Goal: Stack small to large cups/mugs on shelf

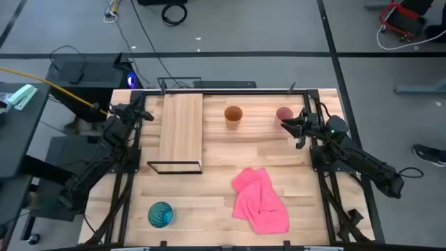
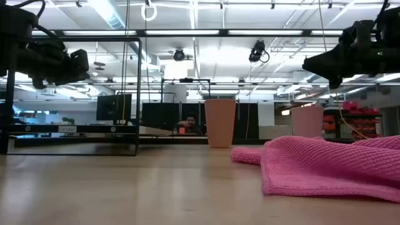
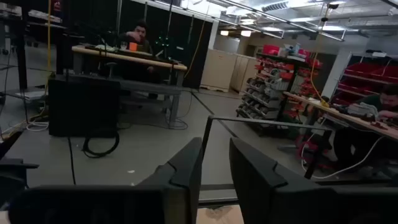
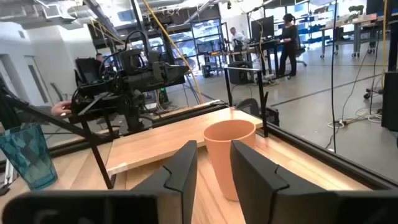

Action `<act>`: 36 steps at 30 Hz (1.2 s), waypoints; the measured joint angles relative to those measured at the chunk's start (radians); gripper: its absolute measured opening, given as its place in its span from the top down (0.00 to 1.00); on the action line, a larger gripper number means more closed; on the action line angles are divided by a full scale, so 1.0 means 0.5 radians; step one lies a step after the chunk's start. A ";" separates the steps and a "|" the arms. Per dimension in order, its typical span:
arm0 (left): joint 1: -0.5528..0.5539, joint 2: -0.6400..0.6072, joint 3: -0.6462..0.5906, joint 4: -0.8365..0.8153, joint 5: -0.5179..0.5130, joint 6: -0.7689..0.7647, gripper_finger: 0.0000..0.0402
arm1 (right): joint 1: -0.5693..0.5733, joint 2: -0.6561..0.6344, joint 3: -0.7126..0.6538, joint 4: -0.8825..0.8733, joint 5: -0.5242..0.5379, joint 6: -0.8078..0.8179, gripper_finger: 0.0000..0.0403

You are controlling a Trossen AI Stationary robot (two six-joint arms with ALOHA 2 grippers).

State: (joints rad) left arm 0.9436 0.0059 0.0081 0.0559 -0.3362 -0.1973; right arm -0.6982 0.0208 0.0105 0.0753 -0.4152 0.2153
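Observation:
The orange cup (image 1: 233, 116) (image 2: 220, 122) (image 4: 229, 155) stands upright on the tabletop, right of the light-wood shelf (image 1: 180, 131) (image 4: 165, 134). Farther right, the small pink cup (image 1: 283, 113) (image 2: 307, 121) also stands upright. The teal cup (image 1: 160, 215) (image 4: 28, 155) stands near the table's near-left corner. My right gripper (image 1: 286, 125) (image 4: 213, 149) hovers open just beside the pink cup and points at the orange cup. My left gripper (image 1: 147, 115) (image 3: 216, 146) hangs open just left of the shelf, near its far end. Neither gripper touches anything.
A crumpled pink cloth (image 1: 260, 201) (image 2: 325, 161) lies on the tabletop's near-right part. The shelf's thin black wire frame (image 2: 75, 94) (image 3: 261, 124) rises at its ends. Bare tabletop (image 1: 209, 167) lies between shelf, cups and cloth. People sit at desks in the room beyond.

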 joint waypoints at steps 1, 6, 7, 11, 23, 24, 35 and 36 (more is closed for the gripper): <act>-0.001 0.000 0.000 -0.001 0.001 0.000 0.77 | 0.001 0.000 0.000 0.000 0.000 0.000 0.74; -0.001 0.000 0.000 0.000 0.000 0.001 0.79 | 0.000 0.000 0.000 0.001 0.000 0.000 0.74; 0.000 0.000 0.000 0.000 0.000 0.001 0.79 | 0.000 0.000 0.000 0.000 0.000 0.000 0.74; 0.000 0.001 0.000 0.000 0.000 0.001 0.79 | 0.000 0.000 0.000 0.000 0.000 0.000 0.74; 0.000 0.001 -0.001 0.000 0.001 0.000 0.79 | 0.000 0.000 0.000 0.000 0.000 -0.001 0.74; -0.001 0.000 0.000 0.000 0.000 0.000 0.79 | 0.000 0.001 0.000 0.001 0.000 -0.001 0.74; 0.000 0.000 0.000 -0.001 0.000 0.000 0.77 | 0.000 0.000 0.000 0.000 0.000 0.000 0.74; 0.000 0.000 0.000 0.000 0.000 0.000 0.78 | 0.000 0.001 0.000 0.000 0.000 -0.001 0.74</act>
State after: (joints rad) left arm 0.9435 0.0059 0.0081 0.0559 -0.3361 -0.1973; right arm -0.6983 0.0210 0.0105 0.0753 -0.4152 0.2151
